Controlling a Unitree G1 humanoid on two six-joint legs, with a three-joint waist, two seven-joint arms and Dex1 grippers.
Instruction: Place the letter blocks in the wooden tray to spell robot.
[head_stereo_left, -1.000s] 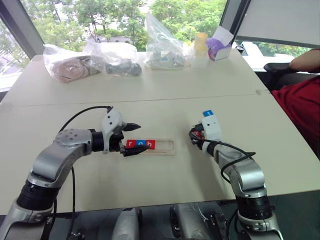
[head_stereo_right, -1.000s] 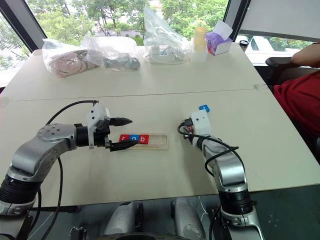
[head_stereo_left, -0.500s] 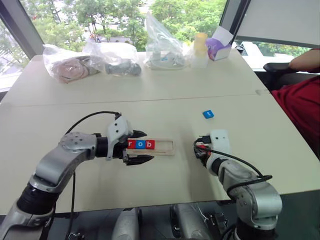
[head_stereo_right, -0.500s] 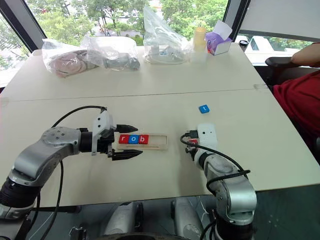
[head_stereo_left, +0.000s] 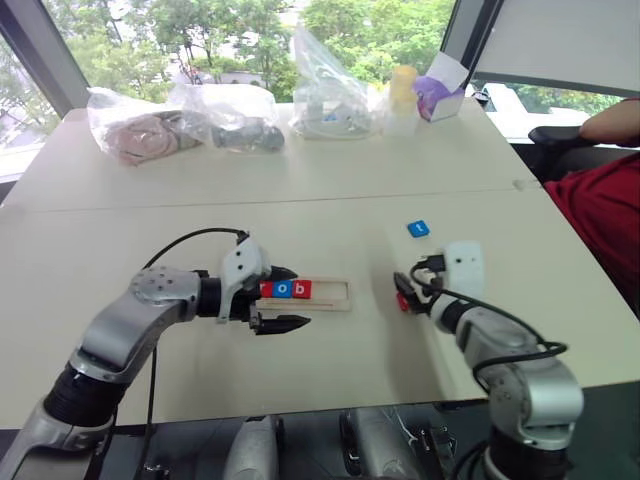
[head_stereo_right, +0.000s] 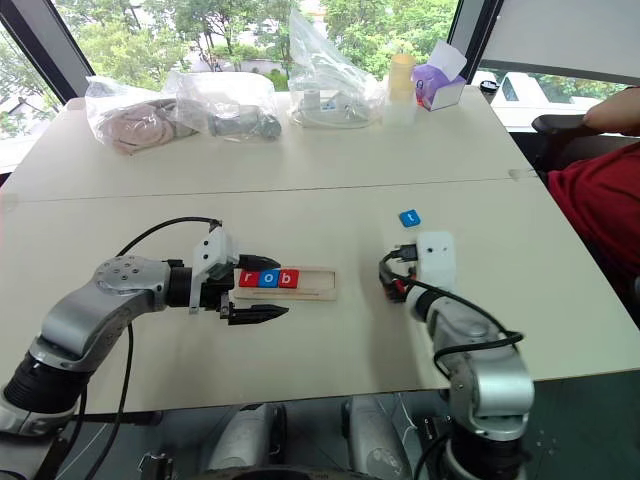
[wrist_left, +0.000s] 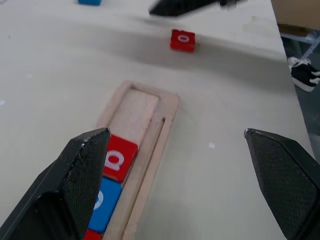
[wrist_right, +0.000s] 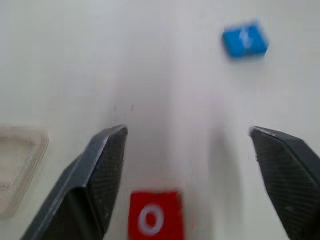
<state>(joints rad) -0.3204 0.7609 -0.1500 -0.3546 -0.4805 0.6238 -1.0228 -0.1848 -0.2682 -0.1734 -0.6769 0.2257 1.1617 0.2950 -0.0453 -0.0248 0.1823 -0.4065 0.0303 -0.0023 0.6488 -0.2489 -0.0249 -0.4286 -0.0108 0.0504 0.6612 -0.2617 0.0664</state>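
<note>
Looking down over our arms, we see the wooden tray (head_stereo_left: 305, 293) lying on the pale table (head_stereo_left: 330, 190) between our two hands, with three letter blocks seated side by side at its left end: a red r (head_stereo_right: 247, 279), a blue o (head_stereo_right: 267, 279) and a red b (head_stereo_right: 287, 279). The right part of the tray is bare wood. Our left gripper (head_stereo_left: 282, 298) sits at the tray's left end with its two black fingers spread wide, one on the far side of the tray and one on the near side, gripping nothing. Our right gripper (wrist_right: 190, 165) hangs above the table to the right of the tray, its fingers wide apart and empty. A red o block (wrist_right: 153, 218) lies flat on the table between and below those fingers, apart from the tray. A blue t block (head_stereo_left: 418, 229) lies farther back on the table.
</note>
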